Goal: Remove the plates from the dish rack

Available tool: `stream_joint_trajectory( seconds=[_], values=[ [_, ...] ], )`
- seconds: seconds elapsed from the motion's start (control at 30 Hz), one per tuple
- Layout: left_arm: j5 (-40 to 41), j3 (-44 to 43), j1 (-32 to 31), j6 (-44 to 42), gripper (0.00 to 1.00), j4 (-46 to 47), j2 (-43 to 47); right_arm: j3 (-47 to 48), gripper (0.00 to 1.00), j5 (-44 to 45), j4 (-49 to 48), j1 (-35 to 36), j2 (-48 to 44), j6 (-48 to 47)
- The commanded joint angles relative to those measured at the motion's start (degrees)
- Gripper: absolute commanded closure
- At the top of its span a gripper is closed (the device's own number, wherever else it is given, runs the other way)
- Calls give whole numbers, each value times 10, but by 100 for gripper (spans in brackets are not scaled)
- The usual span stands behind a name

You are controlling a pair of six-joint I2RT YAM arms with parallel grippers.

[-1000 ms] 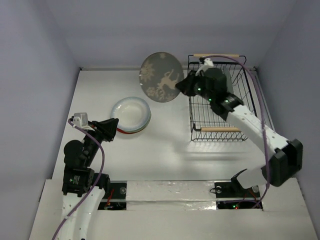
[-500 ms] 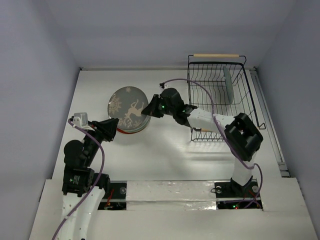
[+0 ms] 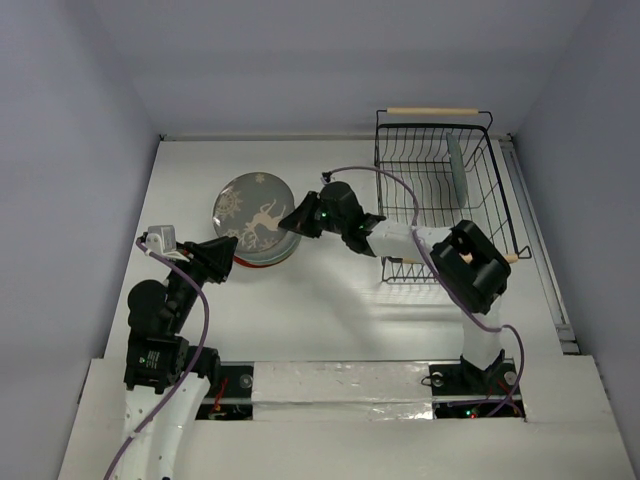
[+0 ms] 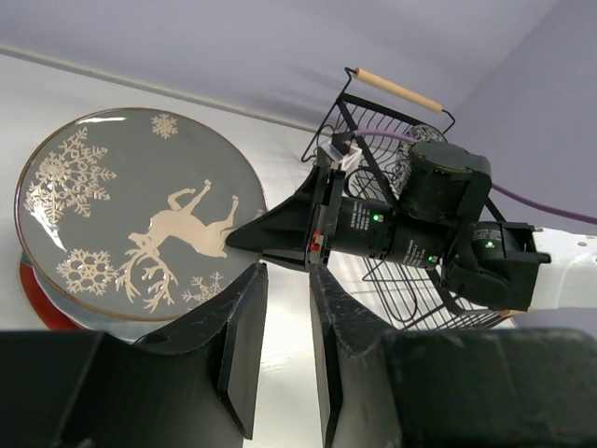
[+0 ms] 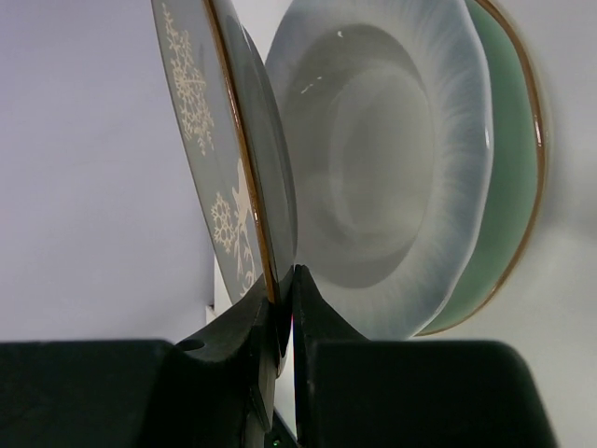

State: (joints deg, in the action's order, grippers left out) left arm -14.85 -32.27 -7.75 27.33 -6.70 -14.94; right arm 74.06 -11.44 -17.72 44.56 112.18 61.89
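My right gripper is shut on the rim of the grey deer plate and holds it tilted just above the stack. In the right wrist view the grey plate stands a small gap off the white plate, which lies on the teal plate with the gold rim. The red plate's rim shows under the stack in the top view. The last plate stands upright in the black wire dish rack. My left gripper is open and empty just near of the stack.
The rack's wooden handles lie at its far and near ends. The right arm stretches from the rack's near side across to the stack. The table's left wall runs close beside the stack.
My right gripper carried the grey deer plate from beside the rack down and left to the stack, then lowered it a little further. The left arm has not moved.
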Motion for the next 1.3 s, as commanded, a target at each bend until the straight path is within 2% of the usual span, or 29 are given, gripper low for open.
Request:
stream_joint_trajectory(
  seconds=[0.0,0.57,0.6,0.67,0.8,0.97,1.07,1.2,1.23,1.27],
  values=[
    [-2,-8,4,-2,78,23,-4,7,98,-15,-130,-1,-12,28],
    [-3,-8,4,0,78,25,2,-20,78,-10,-106,-1,3,10],
    [-4,-8,4,-1,78,25,2,-21,74,-12,-102,-1,3,8],
    [-4,-7,4,-1,78,25,3,-22,71,-14,-100,-1,3,3],
    [-5,-7,4,-1,78,26,4,-36,56,-7,-95,-1,-4,-7],
    [-5,-7,4,-1,77,26,6,-46,47,0,-76,4,-16,-30],
    [-6,-7,4,-1,77,26,6,-44,35,15,-42,4,-34,-60],
    [-7,-7,4,-1,77,25,7,-47,33,41,-3,4,-59,-93],
    [-6,-6,4,-1,77,26,7,-46,28,54,16,4,-66,-100],
    [-6,-6,4,-1,77,26,10,-45,27,60,28,4,-68,-116]
  ],
)
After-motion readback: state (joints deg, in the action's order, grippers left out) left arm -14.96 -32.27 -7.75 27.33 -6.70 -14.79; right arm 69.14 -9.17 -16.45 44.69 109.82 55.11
